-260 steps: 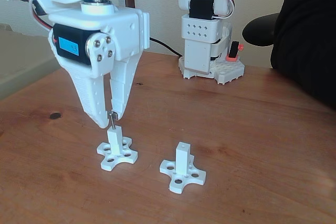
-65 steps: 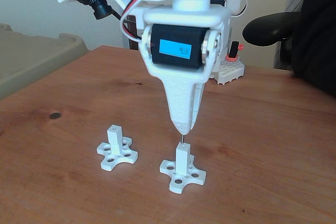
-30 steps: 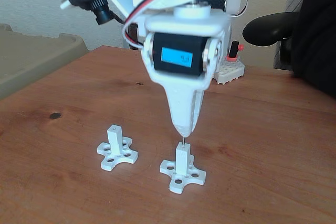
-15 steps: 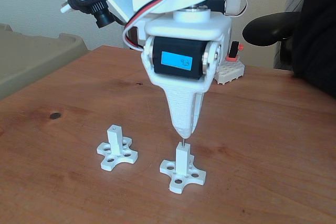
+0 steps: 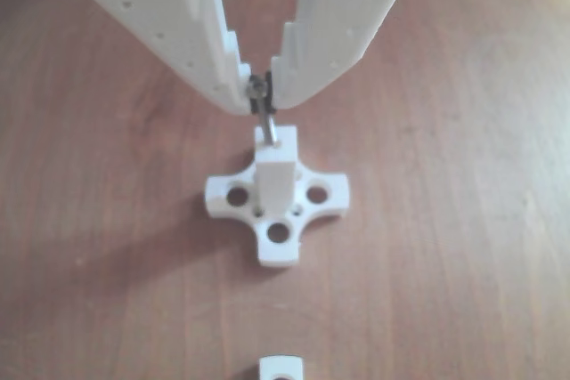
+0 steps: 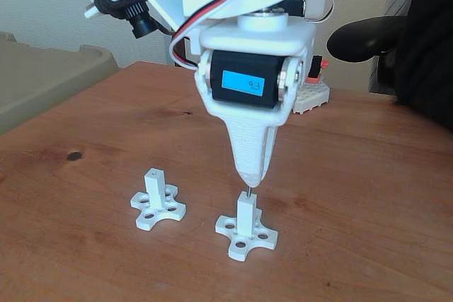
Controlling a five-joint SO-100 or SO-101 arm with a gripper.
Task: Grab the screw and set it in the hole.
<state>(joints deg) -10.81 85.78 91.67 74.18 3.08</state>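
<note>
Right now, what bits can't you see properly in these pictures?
- How deep the screw sits in the hole: its tip is too small and blurred in the other view and too thin in the fixed view.
- Second post: cut off by the bottom edge in the other view.
- Gripper: its upper part runs past the top edge.

My work surface is a reddish-brown wooden table (image 6: 368, 196) with visible grain and a dark knot (image 6: 74, 155) near its left side in the fixed view. Two white cross-shaped bases with upright square posts stand directly on it, the left one (image 6: 157, 208) apart from the right one (image 6: 245, 234), which the other view shows from above (image 5: 277, 198). At the far edge sits my arm's white mounting base (image 6: 311, 97).
</note>
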